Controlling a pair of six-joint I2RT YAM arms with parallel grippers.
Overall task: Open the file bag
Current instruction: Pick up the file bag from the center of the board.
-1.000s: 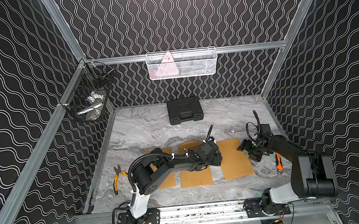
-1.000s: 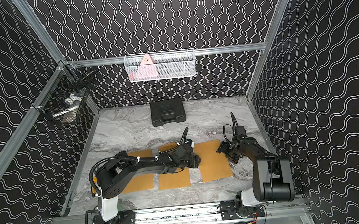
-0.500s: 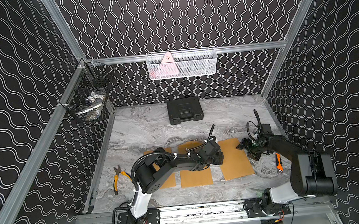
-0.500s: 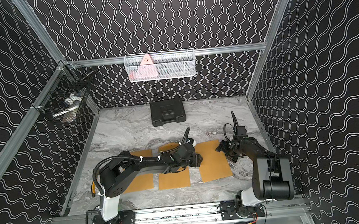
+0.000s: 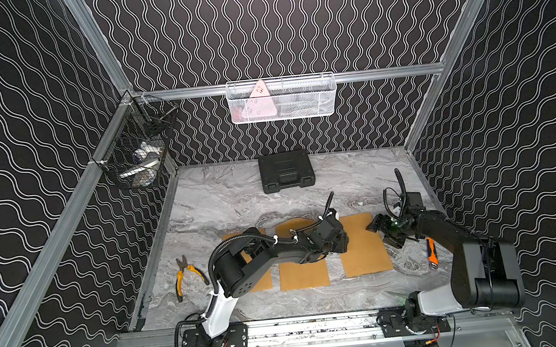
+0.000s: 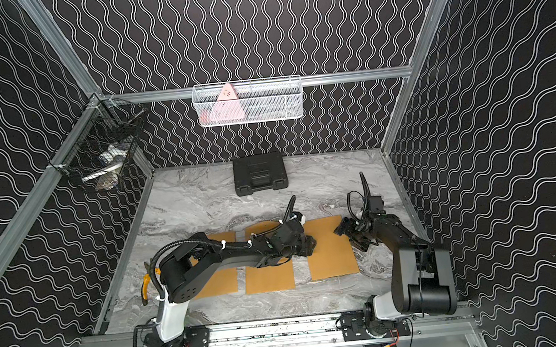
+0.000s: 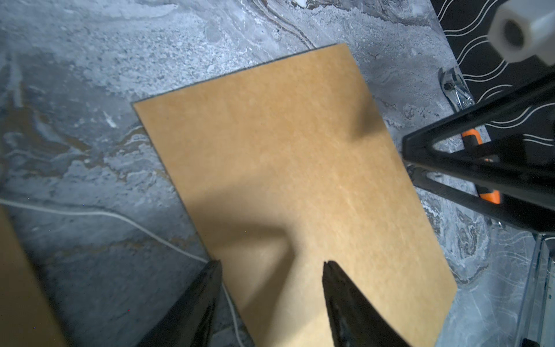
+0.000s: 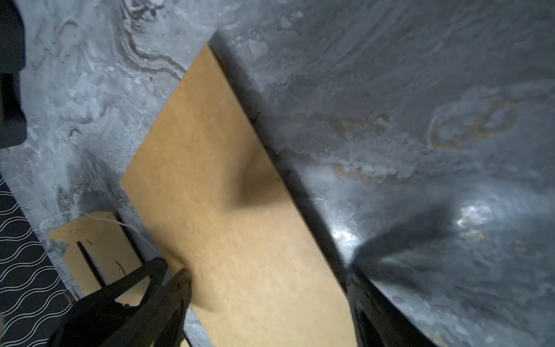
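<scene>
1. File bag (image 5: 363, 246) (image 7: 285, 165) lies flat on the desk (image 5: 237, 202), right of centre in the front half. It is the right-hand one of three brown sheets in a row, and it sits between the two claws.
2. Left claw (image 7: 271, 264) hangs low over the bag's left edge with its jaws spread and nothing between them. One fingertip is above the brown face, the other above bare desk just off the edge. Whether either tip touches, I cannot tell.
3. Right claw (image 5: 381, 235) is by the bag's right edge near the far corner, jaws spread wide and holding nothing.
4. The side of the bag facing up is plain kraft brown and smooth, a neat rectangle with sharp corners. Soft shadows of both claws fall across it.
5. White string (image 7: 120, 216) runs over the desk to the bag's left edge and passes the left claw's outer fingertip.
6. Middle brown bag (image 5: 302, 273) lies just to the left, a strip of desk between them. The right wrist view shows a shaped flap (image 8: 87, 237) at its far end, with the string beside it. Third brown bag (image 6: 222, 280) lies further left, largely under the left arm.
7. Farther out are an orange-handled wrench (image 5: 432, 251) by the right arm and yellow-handled pliers (image 5: 184, 277) at the front left. A black case (image 5: 285, 172) sits at the back, a white basket (image 5: 281, 99) hangs on the back wall, and a black wire basket (image 5: 135, 153) hangs on the left wall.
</scene>
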